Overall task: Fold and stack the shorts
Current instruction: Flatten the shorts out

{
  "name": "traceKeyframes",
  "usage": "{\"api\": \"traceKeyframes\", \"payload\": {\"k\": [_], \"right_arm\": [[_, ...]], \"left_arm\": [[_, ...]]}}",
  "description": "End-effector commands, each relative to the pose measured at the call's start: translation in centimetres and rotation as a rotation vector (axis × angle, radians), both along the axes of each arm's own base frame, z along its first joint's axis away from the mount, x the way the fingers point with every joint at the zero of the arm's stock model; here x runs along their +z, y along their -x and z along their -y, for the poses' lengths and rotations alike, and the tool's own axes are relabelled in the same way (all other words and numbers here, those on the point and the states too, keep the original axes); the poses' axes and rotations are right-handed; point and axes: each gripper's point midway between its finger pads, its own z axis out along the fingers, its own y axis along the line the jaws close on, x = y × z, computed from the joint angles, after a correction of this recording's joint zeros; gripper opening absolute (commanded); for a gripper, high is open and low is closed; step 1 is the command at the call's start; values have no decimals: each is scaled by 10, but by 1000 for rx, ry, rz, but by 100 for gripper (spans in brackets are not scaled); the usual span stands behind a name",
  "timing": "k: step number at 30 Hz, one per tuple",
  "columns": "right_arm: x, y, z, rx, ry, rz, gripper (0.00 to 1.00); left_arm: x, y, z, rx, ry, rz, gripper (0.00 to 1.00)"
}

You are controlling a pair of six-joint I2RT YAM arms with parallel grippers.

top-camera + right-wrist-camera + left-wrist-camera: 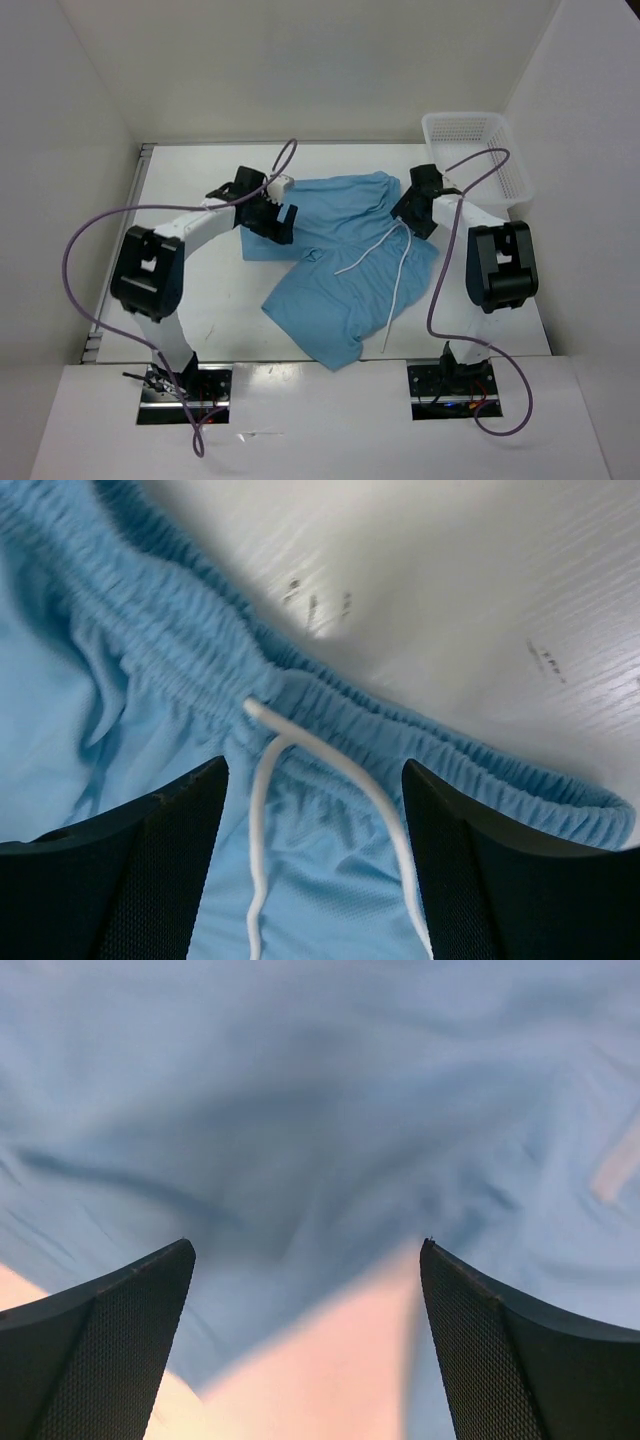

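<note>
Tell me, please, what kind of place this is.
Probably a robot test cell in a laboratory, not a home: plain white walls close in a white table, two robot arms are bolted at its near edge, and light blue shorts and a white mesh basket lie on it.

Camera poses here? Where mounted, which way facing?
Top external: above and behind the robot, looking down at table, shorts, basket; left claw and right claw show.
Left wrist: on the left arm, facing down onto the shorts; own fingers at bottom, apart.
Right wrist: facing waistband and drawstring; own fingers at bottom, apart.
Shared: the shorts, in all three.
</note>
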Motion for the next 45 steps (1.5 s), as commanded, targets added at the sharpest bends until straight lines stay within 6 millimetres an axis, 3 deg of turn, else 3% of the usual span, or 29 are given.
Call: {"api": "traceKeyframes", "payload": {"k": [1, 3, 7, 9, 11, 12, 15, 16, 21, 26, 28, 31, 37, 40, 45], "right_arm": [[47, -14, -23, 77, 10, 125, 76], [53, -16, -38, 131, 18, 141, 82], [75, -23, -55, 181, 17, 209, 86], [89, -24, -57, 195, 8, 242, 87], [94, -23, -61, 204, 5, 252, 87], [89, -20, -60, 204, 7, 239, 87], [90, -17, -61, 210, -1, 241, 87], [86, -15, -61, 210, 1, 232, 87], [83, -6, -64, 225, -7, 229, 87], [72, -1, -65, 231, -10, 201, 87], [63, 2, -64, 231, -7, 178, 87], [61, 1, -66, 237, -14, 177, 87], [52, 1, -66, 237, -11, 156, 87], [48, -2, -67, 237, -10, 147, 87], [52, -16, -72, 235, -25, 161, 87]], "left_arm": [[32, 63, 13, -92, 43, -23, 100], [43, 91, 14, -117, 27, -30, 100], [29, 141, 34, -226, -26, -94, 99], [1, 167, 42, -286, -66, -174, 92], [-11, 181, 51, -331, -44, -218, 83], [-21, 197, 58, -376, -47, -244, 73], [-32, 212, 73, -441, -50, -261, 65], [-38, 214, 73, -446, -68, -271, 55], [-68, 221, 39, -384, -223, -350, 34], [-83, 206, -5, -252, -323, -384, 25], [-84, 189, -30, -159, -367, -378, 21], [-84, 155, -43, -61, -330, -353, 19], [-92, 118, -44, -8, -308, -330, 18], [-86, 93, -72, 92, -336, -309, 18], [-68, 66, -97, 192, -255, -261, 23]]}}
